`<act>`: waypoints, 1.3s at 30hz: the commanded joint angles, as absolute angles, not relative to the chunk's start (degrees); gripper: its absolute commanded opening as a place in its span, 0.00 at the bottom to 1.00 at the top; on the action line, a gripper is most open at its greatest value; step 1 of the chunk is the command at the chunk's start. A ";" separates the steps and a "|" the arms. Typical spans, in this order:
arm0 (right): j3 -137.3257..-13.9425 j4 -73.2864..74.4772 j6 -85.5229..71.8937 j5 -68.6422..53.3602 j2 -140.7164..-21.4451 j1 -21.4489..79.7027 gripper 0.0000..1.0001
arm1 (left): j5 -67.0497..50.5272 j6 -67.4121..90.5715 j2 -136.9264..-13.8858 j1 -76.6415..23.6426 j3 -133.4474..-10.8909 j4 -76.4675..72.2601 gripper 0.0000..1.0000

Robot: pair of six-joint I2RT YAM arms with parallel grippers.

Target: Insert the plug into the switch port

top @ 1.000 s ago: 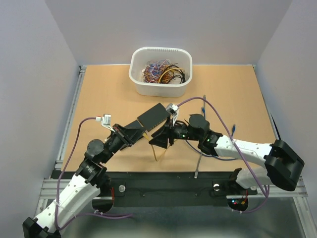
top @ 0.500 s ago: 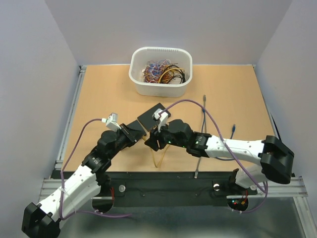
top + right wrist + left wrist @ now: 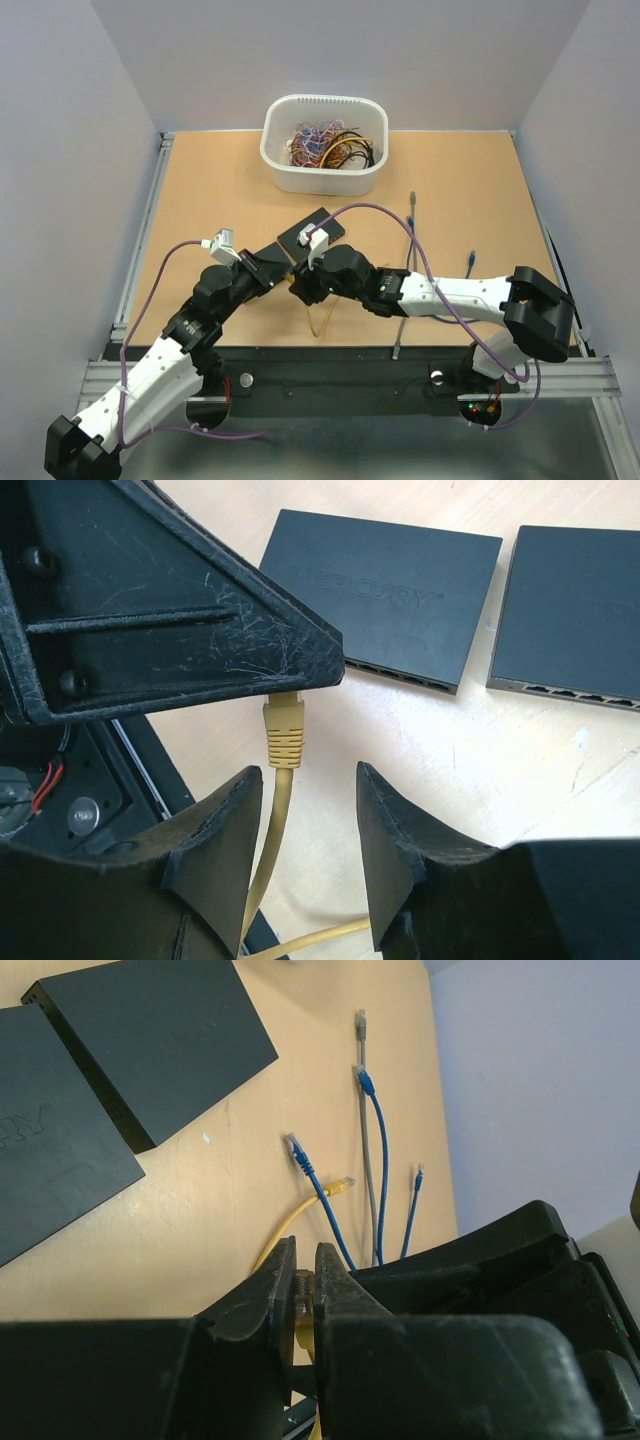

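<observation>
A yellow plug (image 3: 283, 725) with its ribbed boot hangs from my left gripper (image 3: 303, 1260), which is shut on the plug's tip (image 3: 302, 1290). My right gripper (image 3: 310, 800) is open, its jaws either side of the yellow cable (image 3: 268, 850) just below the boot. The cable runs close along one finger. Two black switches (image 3: 385, 595) (image 3: 575, 610) lie side by side on the table beyond, their port rows facing me. From above, both grippers meet near the table's middle (image 3: 295, 278), just in front of a switch (image 3: 320, 225).
A white bin (image 3: 325, 140) of tangled wires stands at the back. Loose blue cables (image 3: 375, 1150) and a grey one (image 3: 365, 1110) lie to the right of the switches, along with the yellow cable's other plug (image 3: 340, 1186). The yellow cable loops toward the near edge (image 3: 320, 318).
My right gripper has come down beside the left gripper, and its jaws have narrowed around the yellow cable. The left gripper has shifted slightly and stays shut on the plug.
</observation>
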State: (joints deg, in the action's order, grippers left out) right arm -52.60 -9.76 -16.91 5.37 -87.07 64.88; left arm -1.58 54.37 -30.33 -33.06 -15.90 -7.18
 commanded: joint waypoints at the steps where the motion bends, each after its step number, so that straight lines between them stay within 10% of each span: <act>1: -54.49 -13.18 -18.28 5.89 -86.04 65.30 0.48 | -0.70 53.61 -29.44 -33.22 -16.70 -7.21 0.00; 13: -53.96 -16.96 -21.36 6.50 -86.83 65.30 0.45 | -0.70 53.17 -28.74 -33.22 -16.44 -6.77 0.00; 27: -53.09 -18.02 -22.85 6.68 -87.80 65.30 0.01 | 1.65 51.07 -28.21 -33.22 -16.70 -5.81 0.02; 32: -52.38 -17.05 -23.90 6.85 -89.64 65.30 0.01 | 11.40 47.29 -31.71 -32.61 -21.43 -0.09 0.76; 39: -50.71 -15.64 -26.19 8.09 -94.39 65.92 0.00 | 7.15 42.02 -41.56 -22.26 -23.20 -2.01 0.94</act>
State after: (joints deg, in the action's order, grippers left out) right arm -52.10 -15.09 -24.56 6.22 -92.16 64.97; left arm 8.43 46.24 -37.95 -26.83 -21.34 -0.19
